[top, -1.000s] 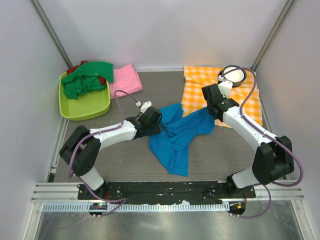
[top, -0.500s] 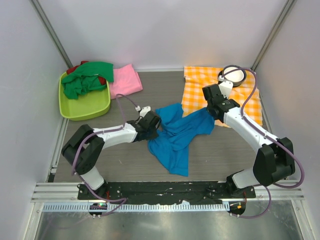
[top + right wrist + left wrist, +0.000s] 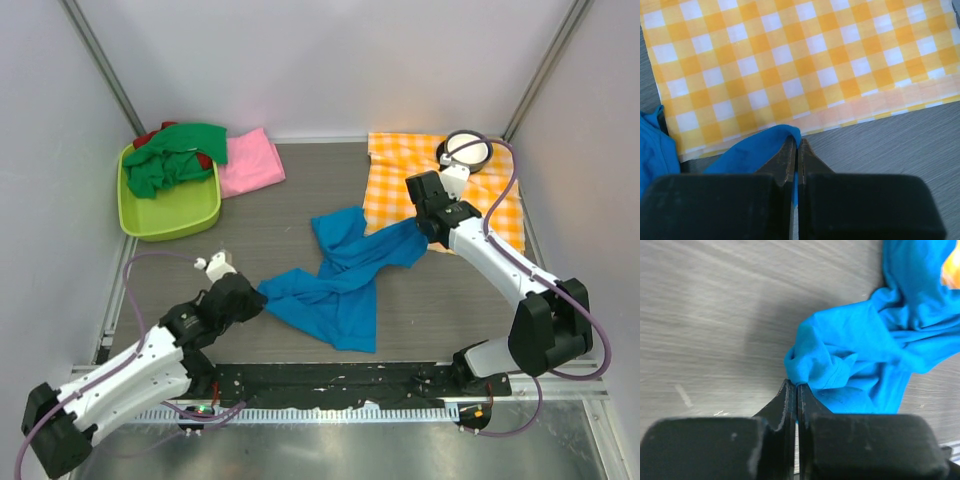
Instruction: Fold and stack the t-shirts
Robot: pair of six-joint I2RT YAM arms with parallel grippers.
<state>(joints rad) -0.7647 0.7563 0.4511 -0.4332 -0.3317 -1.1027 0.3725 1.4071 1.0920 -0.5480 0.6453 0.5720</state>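
Observation:
The bright blue t-shirt (image 3: 340, 280) lies crumpled and stretched across the middle of the table. My left gripper (image 3: 258, 295) is shut on its left end, a bunched fold (image 3: 807, 367) pinched at the jaw tips. My right gripper (image 3: 428, 232) is shut on its right end, where blue cloth (image 3: 757, 150) wraps the tips beside the checked cloth (image 3: 800, 65). A pink t-shirt (image 3: 250, 163) lies folded at the back left. A green t-shirt (image 3: 172, 157) and a red t-shirt (image 3: 146, 137) are heaped in the lime bin (image 3: 168, 213).
The orange-and-white checked cloth (image 3: 450, 190) is spread at the back right with a round black-rimmed white object (image 3: 466, 150) on its far corner. Metal posts and white walls enclose the table.
My left gripper has shut on the blue t-shirt's left end and pulled it toward the near left, drawing the cloth out. The right gripper has kept its hold and barely moved.

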